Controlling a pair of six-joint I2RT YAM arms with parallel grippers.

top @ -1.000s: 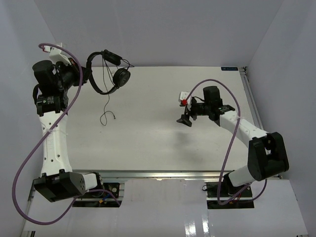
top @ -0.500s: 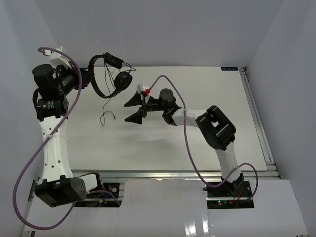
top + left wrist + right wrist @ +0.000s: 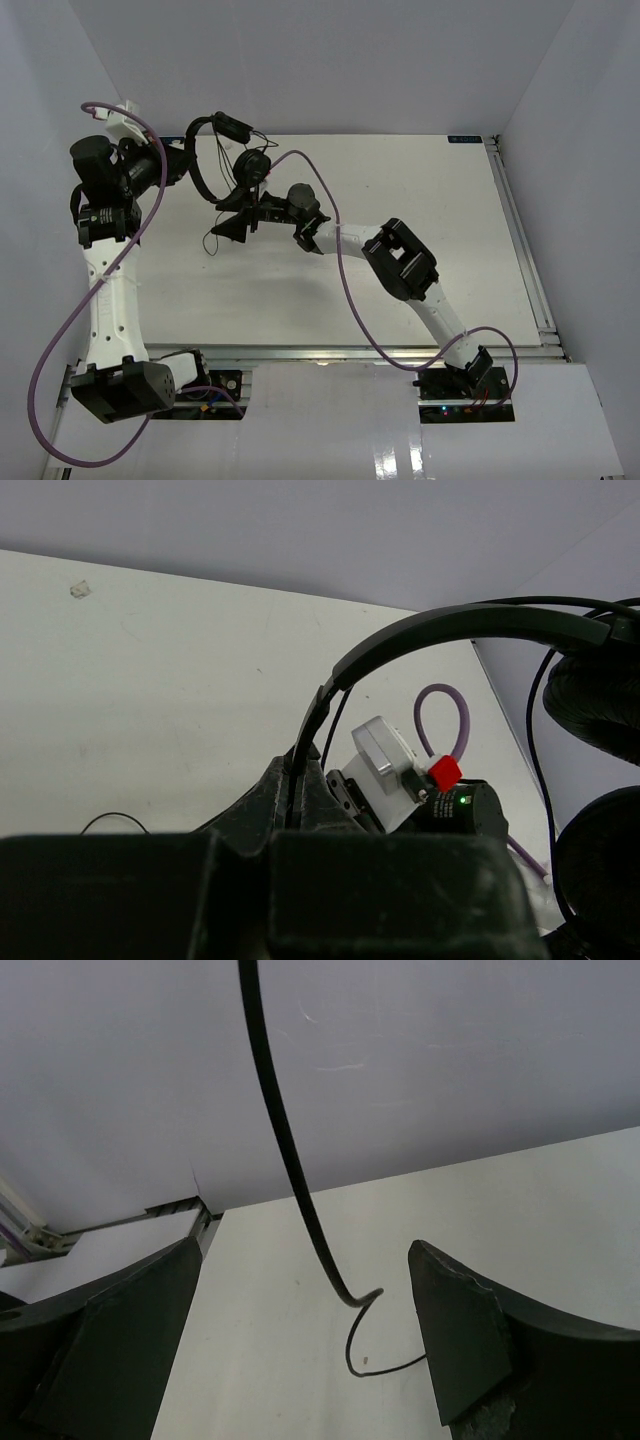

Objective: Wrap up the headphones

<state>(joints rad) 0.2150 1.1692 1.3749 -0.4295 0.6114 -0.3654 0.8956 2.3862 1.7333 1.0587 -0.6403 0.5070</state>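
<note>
**Headphones held up, cord lined up for a grab**

Above the far-left corner of the flat white table (image 3: 430,220), the left gripper (image 3: 297,790) was clamped tight on the thin headband of the black over-ear headphones (image 3: 250,163). It held them raised, likely so the cord hung free. The right gripper (image 3: 305,1330) was spread wide and held nothing. Its jaws sat either side of the dangling thin black cord (image 3: 290,1150) without touching it, probably to catch it for winding.

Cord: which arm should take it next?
Right, likely. The cord hangs between its open jaws; the left jaws are shut on the headband, holding the headphones up.
</note>
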